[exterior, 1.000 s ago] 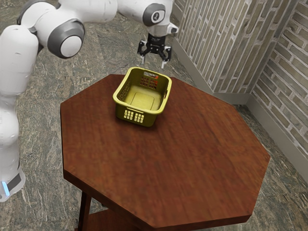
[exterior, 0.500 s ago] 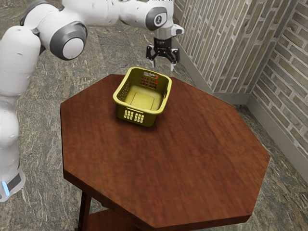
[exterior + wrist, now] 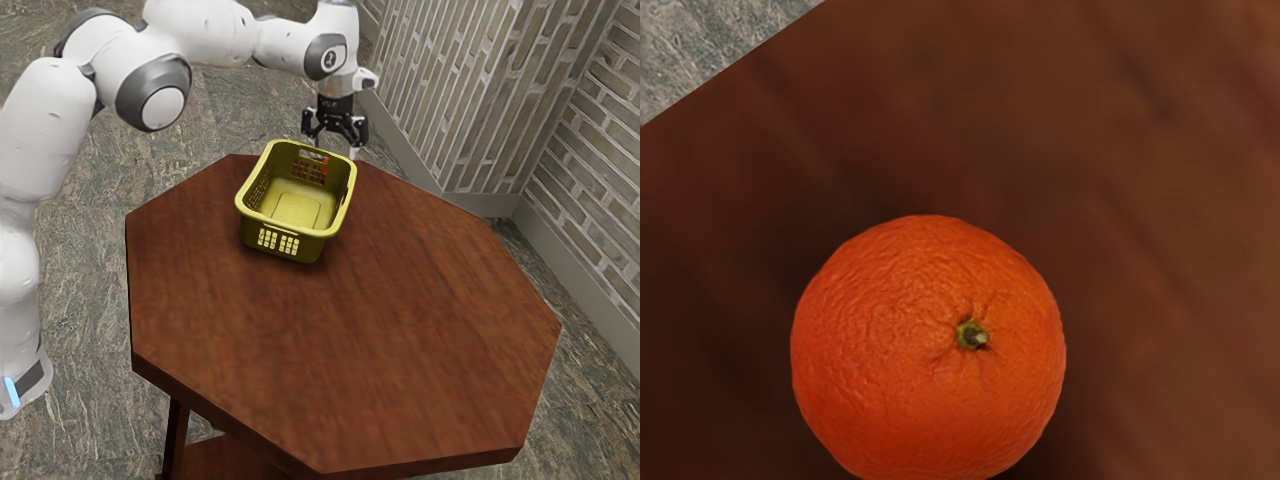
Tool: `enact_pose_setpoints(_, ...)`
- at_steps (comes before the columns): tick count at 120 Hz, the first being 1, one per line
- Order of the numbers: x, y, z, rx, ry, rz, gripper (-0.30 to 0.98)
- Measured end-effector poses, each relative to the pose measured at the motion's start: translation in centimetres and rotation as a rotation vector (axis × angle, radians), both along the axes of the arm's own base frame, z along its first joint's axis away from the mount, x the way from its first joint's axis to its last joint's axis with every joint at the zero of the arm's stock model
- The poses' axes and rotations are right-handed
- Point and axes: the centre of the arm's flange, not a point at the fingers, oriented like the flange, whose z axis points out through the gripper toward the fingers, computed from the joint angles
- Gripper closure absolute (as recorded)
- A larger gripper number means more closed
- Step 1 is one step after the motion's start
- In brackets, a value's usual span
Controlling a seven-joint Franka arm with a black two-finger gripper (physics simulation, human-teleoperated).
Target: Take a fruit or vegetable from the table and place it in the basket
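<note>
Orange-red and dimpled, the fruit (image 3: 920, 400) sits on the brown surface (image 3: 1140, 200) beneath the claw (image 3: 334, 148), its green stem end (image 3: 973, 336) turned up. The claw's two fingers stand apart and point down, clamped on nothing; that looks like lining up, so one can pass on each side of the fruit before they close. A ball shape could roll if one finger nudged it first, and the surface's edge is near the fruit, with grey floor (image 3: 690, 50) past it.

Close beside the claw, toward the exterior view's camera, the yellow-green basket (image 3: 310, 248) stands upright. Its wide open top should suit a drop from above. The bottom I can see holds no fruit. With the rim so near, lifting well up before moving across seems wise.
</note>
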Motion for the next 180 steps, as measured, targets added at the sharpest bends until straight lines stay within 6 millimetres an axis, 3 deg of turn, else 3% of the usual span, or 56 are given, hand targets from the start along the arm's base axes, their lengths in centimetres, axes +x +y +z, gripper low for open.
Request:
enact_pose_setpoints(137,1.1,1.6,-4.6,0.038,0.009,0.026,0.06)
enact_pose_setpoints(158,1.2,1.6,-4.7,0.04,0.008,0.029,0.14)
enact_pose_setpoints(180,1.1,1.8,-4.7,0.069,0.024,0.019,0.33)
